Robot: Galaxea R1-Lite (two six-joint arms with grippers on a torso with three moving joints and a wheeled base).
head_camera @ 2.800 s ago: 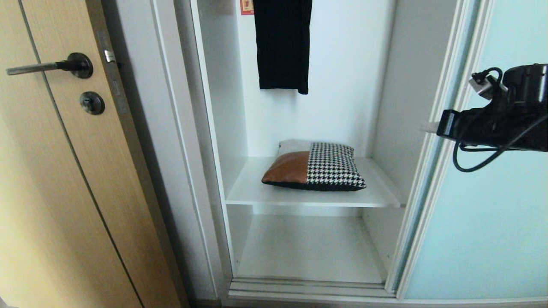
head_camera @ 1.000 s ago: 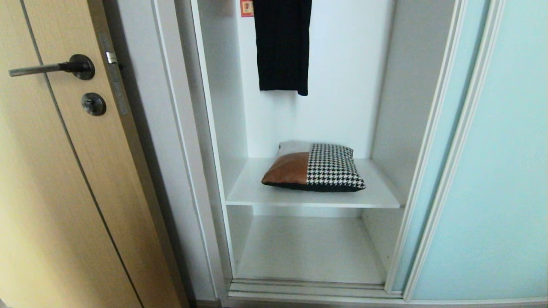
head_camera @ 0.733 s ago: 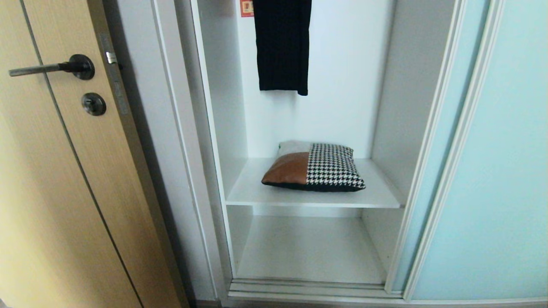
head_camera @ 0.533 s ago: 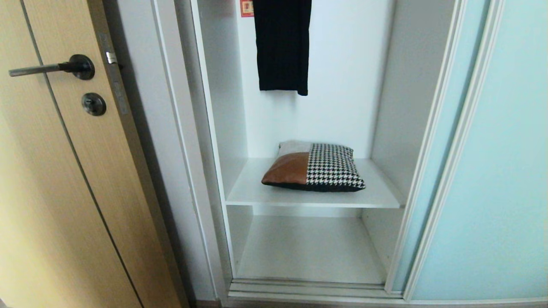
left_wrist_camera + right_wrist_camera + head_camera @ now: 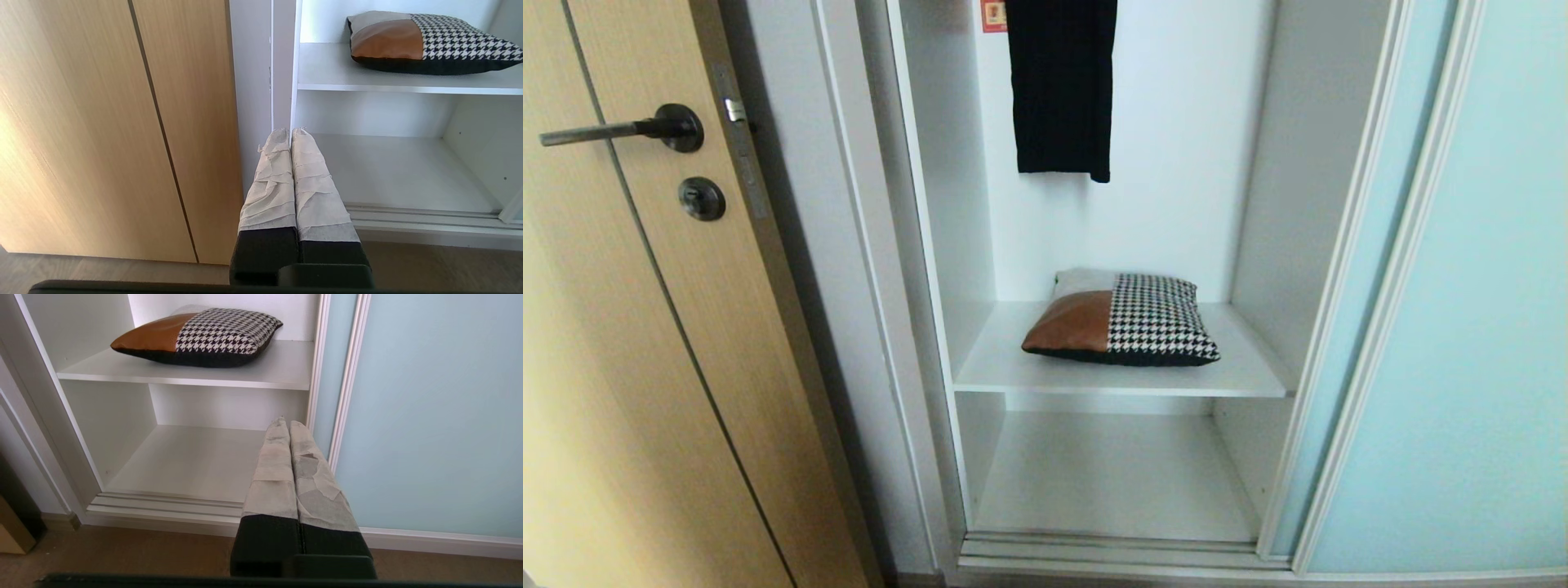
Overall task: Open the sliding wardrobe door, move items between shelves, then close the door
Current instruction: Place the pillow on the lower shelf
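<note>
The sliding wardrobe door (image 5: 1462, 327), pale aqua frosted glass in a white frame, stands pushed to the right and leaves the compartment open. The items (image 5: 1123, 320), a cushion in rust-brown, houndstooth and black, lie on the upper white shelf (image 5: 996, 367). The lower shelf (image 5: 1111, 474) is bare. Neither arm shows in the head view. My left gripper (image 5: 291, 131) is shut and empty, held low in front of the wardrobe's left post. My right gripper (image 5: 287, 422) is also shut and empty, low before the door's frame edge (image 5: 343, 416), with the items (image 5: 200, 332) above it.
A tan wooden door (image 5: 645, 367) with a dark lever handle (image 5: 621, 128) stands left of the wardrobe. A long black garment (image 5: 1060, 86) hangs at the compartment's back. The door track (image 5: 1119, 551) runs along the bottom above brown flooring (image 5: 122, 555).
The right arm, earlier raised at the door's frame on the right of the head view, has moved out of that view. The door has slid a little further right; the items have stayed put.
</note>
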